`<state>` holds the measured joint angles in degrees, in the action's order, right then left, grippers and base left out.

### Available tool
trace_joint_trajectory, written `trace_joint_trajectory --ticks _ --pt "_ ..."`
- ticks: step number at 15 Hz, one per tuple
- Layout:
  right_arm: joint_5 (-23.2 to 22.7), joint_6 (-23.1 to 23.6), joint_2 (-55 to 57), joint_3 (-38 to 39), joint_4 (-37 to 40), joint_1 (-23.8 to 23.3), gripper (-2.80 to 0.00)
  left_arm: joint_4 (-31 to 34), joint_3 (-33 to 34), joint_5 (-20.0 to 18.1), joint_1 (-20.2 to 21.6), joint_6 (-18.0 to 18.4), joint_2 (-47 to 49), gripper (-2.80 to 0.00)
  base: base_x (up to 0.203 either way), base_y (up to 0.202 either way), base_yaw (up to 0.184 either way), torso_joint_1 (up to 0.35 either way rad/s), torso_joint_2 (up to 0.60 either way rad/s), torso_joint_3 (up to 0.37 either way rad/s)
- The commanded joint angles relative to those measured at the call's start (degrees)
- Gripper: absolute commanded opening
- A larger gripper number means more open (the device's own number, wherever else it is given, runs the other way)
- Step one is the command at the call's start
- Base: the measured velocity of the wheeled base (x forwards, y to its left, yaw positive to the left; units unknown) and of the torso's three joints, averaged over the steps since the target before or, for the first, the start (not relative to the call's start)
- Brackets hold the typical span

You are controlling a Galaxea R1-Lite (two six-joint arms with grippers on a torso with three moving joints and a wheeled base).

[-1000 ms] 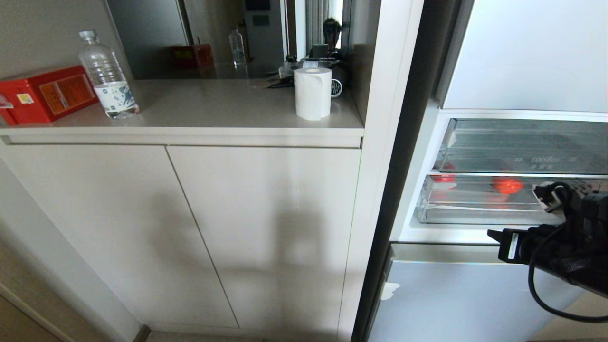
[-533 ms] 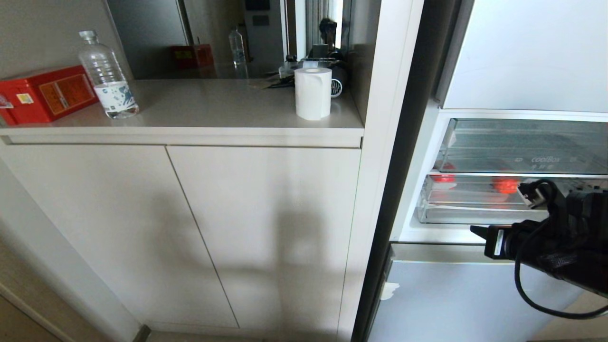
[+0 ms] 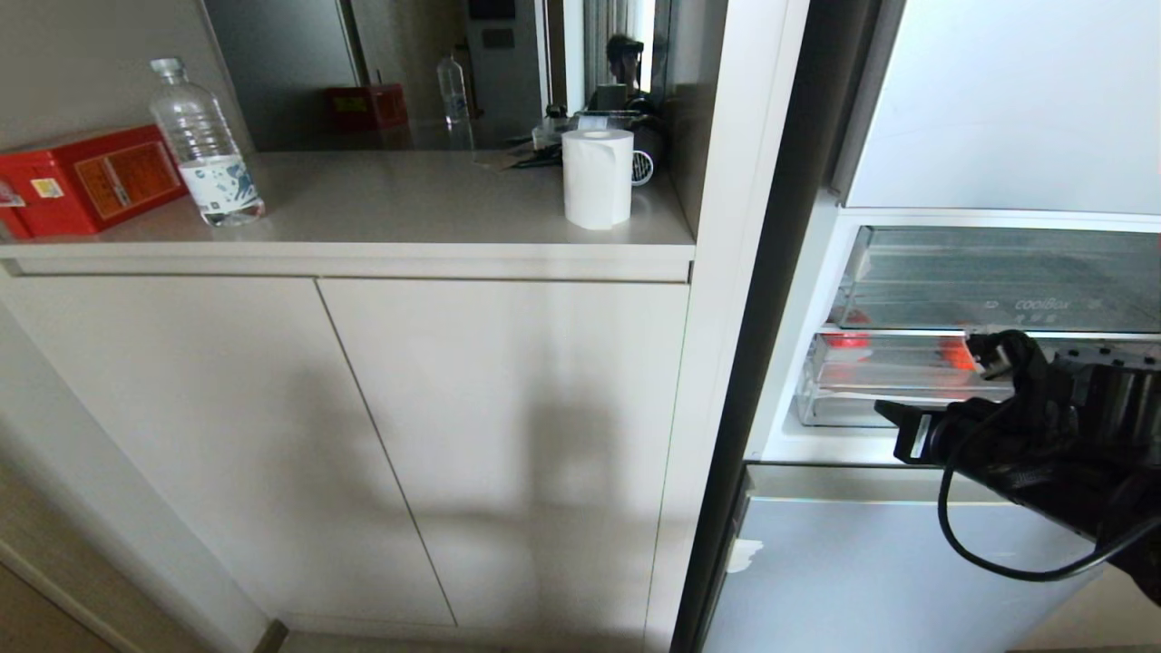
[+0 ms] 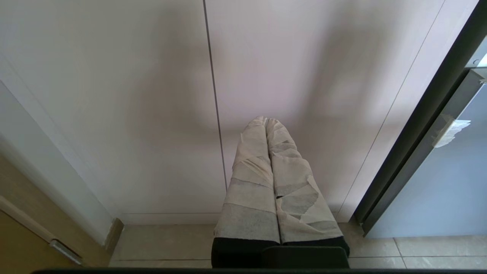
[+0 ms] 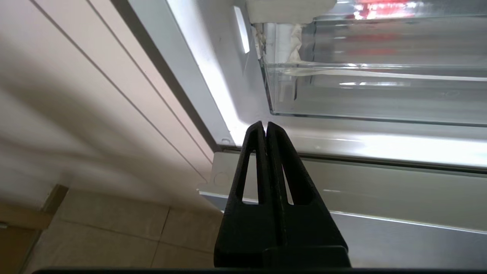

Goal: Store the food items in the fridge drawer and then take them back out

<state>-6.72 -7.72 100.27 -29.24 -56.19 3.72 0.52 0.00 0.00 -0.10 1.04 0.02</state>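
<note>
two red food items [image 3: 848,341] glow inside the clear fridge drawer [image 3: 907,399]; right end effector [image 5: 265,127] pressed together.

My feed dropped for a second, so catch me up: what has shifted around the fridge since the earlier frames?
The right gripper has swung left across the front of the fridge drawer, its arm now hiding most of one of the food items. It is shut and holds nothing. The drawer, the other food item, the bottle, the paper roll and the left gripper stayed put.
</note>
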Motion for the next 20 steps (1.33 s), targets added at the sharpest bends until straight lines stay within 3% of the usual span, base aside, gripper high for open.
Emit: trace_joint_trajectory --ticks 1,9,10,20 --pt "0.0 0.1 4.6 0.5 -3.4 0.2 -2.80 0.0 0.0 0.0 0.0 0.0 -0.1 -2.80 0.000 0.000 0.000 0.000 0.00 0.000" --pt "2.0 0.3 10.1 -0.7 -11.5 1.5 -2.80 0.0 0.0 0.0 0.0 -0.1 -0.1 -2.80 0.000 0.000 0.000 0.000 0.00 0.000" --pt "2.6 0.4 10.2 -0.6 -11.8 1.7 0.00 0.0 0.0 0.0 0.0 0.0 -0.1 -2.80 0.000 0.000 0.000 0.000 0.00 0.000" --pt "2.6 0.2 15.2 -6.0 -13.6 2.0 0.00 0.0 0.0 0.0 0.0 0.0 -0.1 -2.80 0.000 0.000 0.000 0.000 0.00 0.000"
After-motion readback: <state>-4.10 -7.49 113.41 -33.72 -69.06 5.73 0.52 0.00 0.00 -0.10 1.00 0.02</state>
